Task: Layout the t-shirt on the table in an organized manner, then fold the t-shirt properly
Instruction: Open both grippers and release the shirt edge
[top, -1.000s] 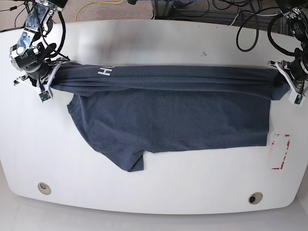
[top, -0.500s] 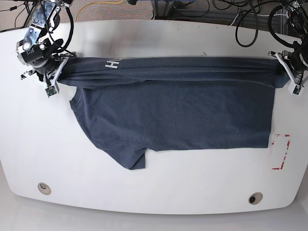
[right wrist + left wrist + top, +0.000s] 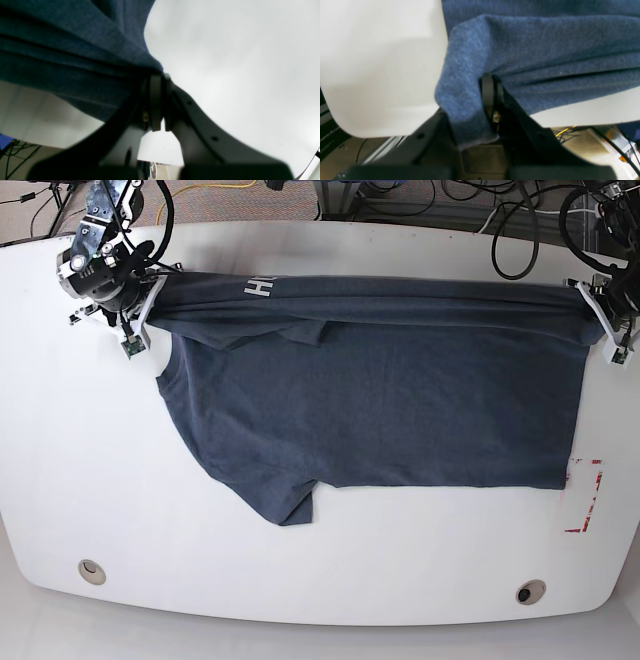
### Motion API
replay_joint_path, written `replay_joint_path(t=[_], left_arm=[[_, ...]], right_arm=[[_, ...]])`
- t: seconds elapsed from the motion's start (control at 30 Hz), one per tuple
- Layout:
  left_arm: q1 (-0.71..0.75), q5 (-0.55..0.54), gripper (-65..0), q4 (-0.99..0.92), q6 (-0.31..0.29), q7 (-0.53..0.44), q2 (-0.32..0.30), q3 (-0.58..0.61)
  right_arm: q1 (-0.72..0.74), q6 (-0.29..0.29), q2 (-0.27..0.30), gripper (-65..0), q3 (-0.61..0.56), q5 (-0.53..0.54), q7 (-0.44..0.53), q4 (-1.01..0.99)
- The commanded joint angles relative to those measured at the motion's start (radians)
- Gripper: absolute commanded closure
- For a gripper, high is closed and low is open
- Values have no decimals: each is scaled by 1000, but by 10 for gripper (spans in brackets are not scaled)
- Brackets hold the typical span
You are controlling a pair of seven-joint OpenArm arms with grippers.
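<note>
Navy cotton stretches between our two claws: the t-shirt (image 3: 370,410) lies on the table (image 3: 330,580), its long axis running side to side, far edge lifted taut. Our right gripper (image 3: 135,320) is clenched on the lettered shoulder end, our left gripper (image 3: 605,330) on the hem corner. The body trails toward the near edge from both, so each arm is equally placed to spread it.

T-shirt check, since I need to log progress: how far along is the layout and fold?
Done: the t-shirt lies mostly spread on the table, one sleeve flat. In hand: the left gripper and right gripper, both shut on the far edge, hold it stretched and bunched, lettering half hidden. Left: flattening that edge, then every fold.
</note>
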Motion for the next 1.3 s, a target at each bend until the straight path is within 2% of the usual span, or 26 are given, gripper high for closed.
replay_joint_path(t=[0.0,0.33,0.37,0.4,0.5,0.6,0.73,0.8,0.87,1.27], left_arm=[[-3,40,0,13,3,-2,-29,-12],[-3,103,-1,11,3,-2,-32,-1],[-3,103,-19,11,3,-2,-32,4],[-3,103,-50,13,3,-2,-40,10],[-3,101,-185,13,3,0,-63,20],[-3,104,-360,16,3,0,-66,17],[-3,106,-500,17,8,0,-67,16],[-2,114,-510,17,8,0,-69,16],[-2,127,-510,17,5,4,-76,17],[-5,132,-519,93,2,30,-83,17]], right_arm=[[-12,-10,10,0,9,-49,-6,14],[-77,-10,4,-5,-19,-49,-6,11],[-83,-10,4,-11,-22,-51,-6,11],[-91,-10,4,-27,-25,-51,-6,11],[-107,-10,4,-136,-27,-51,-6,11],[-127,-10,4,-287,-27,-51,-6,11],[-146,-10,5,-430,-27,-51,-6,11],[-147,-10,5,-476,-27,-51,-6,12],[-147,-10,5,-490,-27,-51,-6,14],[-106,-10,4,-490,-27,-36,-6,19]])
